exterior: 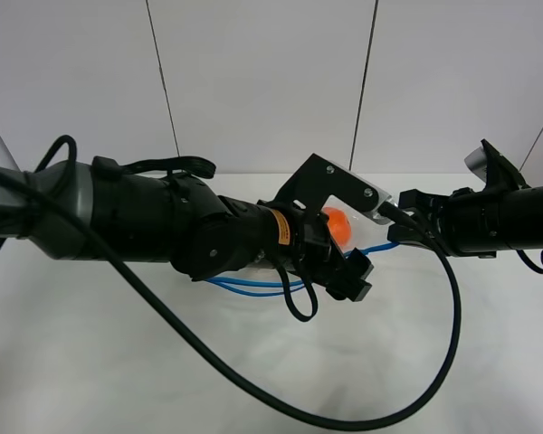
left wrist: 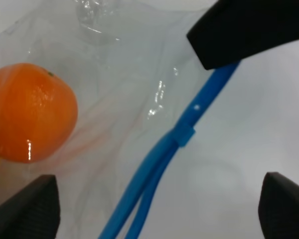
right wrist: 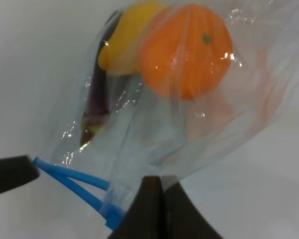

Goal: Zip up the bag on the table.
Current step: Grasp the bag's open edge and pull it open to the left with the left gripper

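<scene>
The clear bag [right wrist: 209, 114] hangs over the white table [exterior: 109, 362], mostly hidden under my left arm in the high view. Through it show an orange [right wrist: 187, 50], a yellow pear [right wrist: 127, 35] and a purple eggplant [right wrist: 95, 94]. Its blue zip strip [left wrist: 159, 164] is joined near a small slider [left wrist: 184, 135] and splits into two tracks beyond it. My left gripper [left wrist: 157, 199] is open and straddles the strip just above it. My right gripper [right wrist: 157, 209] is shut on the bag's zip-strip end; it also shows in the high view [exterior: 389, 217].
The two arms meet over the middle of the table. A black cable [exterior: 253, 389] loops over the front of the table. The orange [exterior: 337, 226] peeks out between the arms. A white wall with dark seams stands behind.
</scene>
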`<state>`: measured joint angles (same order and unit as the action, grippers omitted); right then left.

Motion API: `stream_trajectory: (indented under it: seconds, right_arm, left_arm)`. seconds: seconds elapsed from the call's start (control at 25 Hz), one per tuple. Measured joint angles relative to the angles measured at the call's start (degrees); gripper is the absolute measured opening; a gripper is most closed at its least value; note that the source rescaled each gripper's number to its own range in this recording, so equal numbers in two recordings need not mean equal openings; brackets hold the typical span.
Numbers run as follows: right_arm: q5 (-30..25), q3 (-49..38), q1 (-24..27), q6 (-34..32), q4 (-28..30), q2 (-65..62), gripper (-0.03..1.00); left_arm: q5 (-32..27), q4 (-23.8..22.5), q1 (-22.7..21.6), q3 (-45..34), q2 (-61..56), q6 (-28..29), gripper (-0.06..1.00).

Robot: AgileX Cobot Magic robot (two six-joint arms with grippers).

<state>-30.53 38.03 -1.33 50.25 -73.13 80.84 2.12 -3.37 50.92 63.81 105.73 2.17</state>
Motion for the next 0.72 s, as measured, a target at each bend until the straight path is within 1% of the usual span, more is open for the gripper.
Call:
stream_trajectory:
  seconds: [0.48,0.72]
  right_arm:
    - [-0.1,0.0,0.0,0.0,0.4,0.0,0.0]
    - [-0.2,0.0,0.0,0.0,0.6,0.0,0.0]
  left_arm:
    - [0.3,0.0,0.0,4.8,3.9,0.0,0.89]
    - [0.4,0.0,0.0,5.4,4.6,0.0,0.89]
